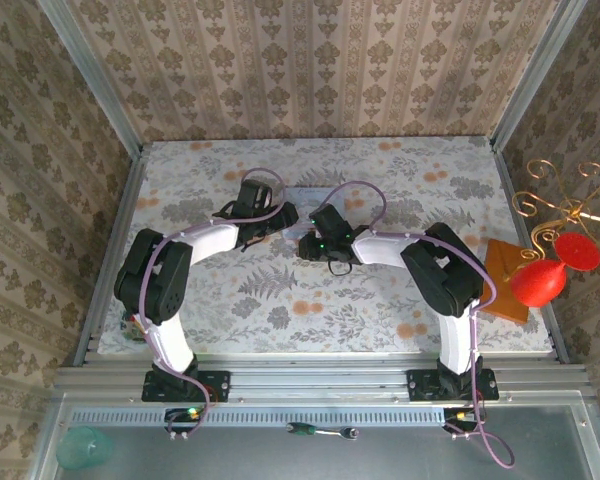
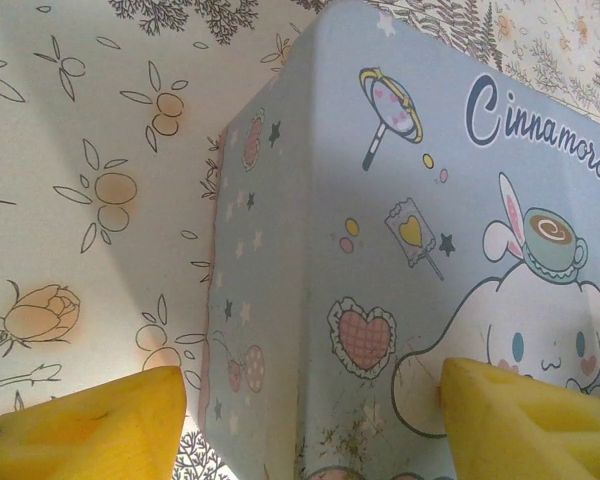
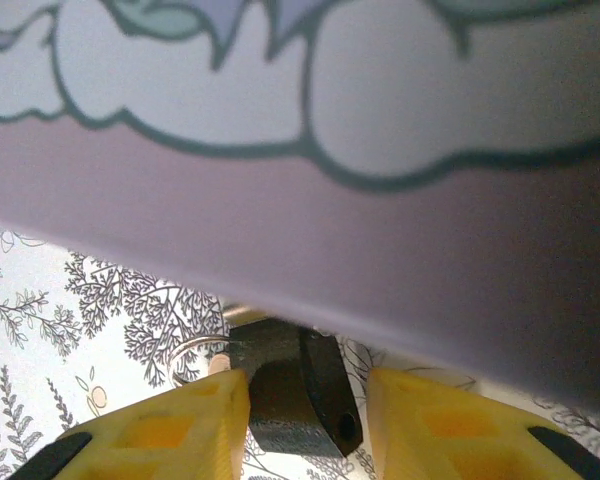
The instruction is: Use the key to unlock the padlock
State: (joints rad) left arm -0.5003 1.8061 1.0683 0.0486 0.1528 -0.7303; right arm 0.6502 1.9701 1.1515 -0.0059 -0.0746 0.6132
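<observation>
The black blocky padlock (image 3: 290,395) lies on the floral table, tucked under the edge of the pale cartoon tin (image 3: 310,230), its keyhole facing me. My right gripper (image 3: 305,400) stands open around it: the left finger (image 3: 170,430) touches the lock, and the right finger (image 3: 450,430) is a sliver away. A thin metal ring (image 3: 185,352) and a small tan tip show at the lock's left; I cannot tell if that is the key. My left gripper (image 2: 313,400) is open over the tin (image 2: 380,230), one finger (image 2: 80,430) off its side and the other over the lid. Both grippers (image 1: 280,215) (image 1: 318,243) meet mid-table.
A wooden board (image 1: 505,275) lies on the table at its right side; red balloon-like shapes (image 1: 540,282) and a gold wire stand (image 1: 570,205) sit at or past the table's right edge. A green-handled tool (image 1: 315,431) and a green cup (image 1: 80,447) lie on the near shelf. Patterned walls enclose the table.
</observation>
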